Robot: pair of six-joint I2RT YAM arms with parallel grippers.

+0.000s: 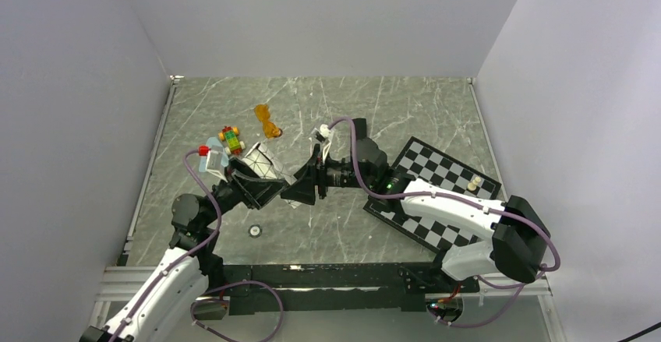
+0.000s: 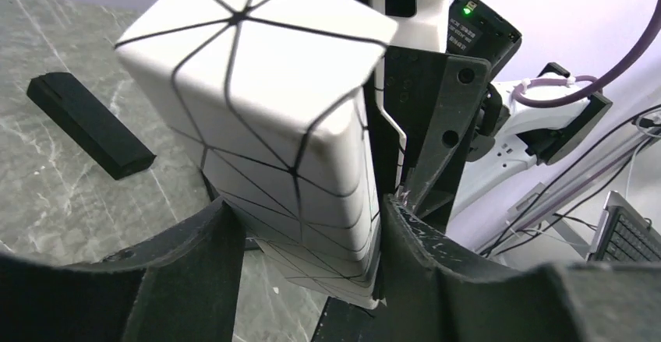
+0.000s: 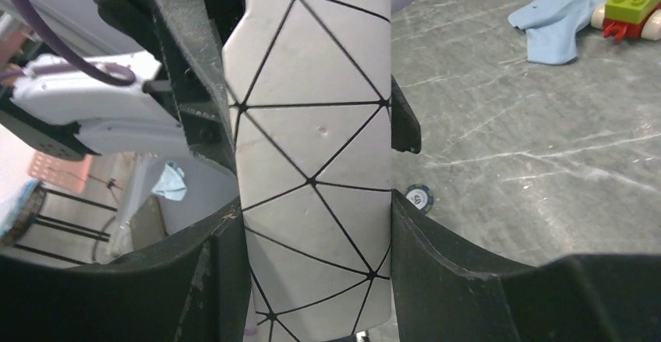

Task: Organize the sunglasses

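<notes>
1. The left gripper (image 2: 308, 209) was closed on the white case with black line pattern (image 2: 257, 61). In the left wrist view both its fingers (image 2: 195, 264) pressed against the lower sides of the case
2. The right gripper (image 3: 312, 209) gripped the same case from the opposite side. In the right wrist view one finger touched each long edge of the case
3. The case was held between the two grippers, which faced each other over the middle of the grey marble-pattern table (image 1: 390, 108). Whether the case touched the table, I could not tell
4. The orange sunglasses (image 1: 267, 121) lay on the table beyond the grippers, toward the far wall, and neither gripper touched them
5. To the left of the sunglasses stood a brick toy (image 1: 231, 138), with a light blue cloth (image 3: 557, 26) just beside it
6. A black oblong case (image 2: 90, 124) lay flat on the table, apart from the white case
7. A chessboard (image 1: 444, 194) lay turned diagonally on the right half of the table. The right arm hid part of its near side, and two small chess pieces (image 1: 473, 181) stood near its right corner
8. A small round chip (image 1: 254, 230) lay alone on the near part of the table
9. Bare surface remained between the sunglasses and the far edge of the table, and also between the chessboard and the far right corner
</notes>
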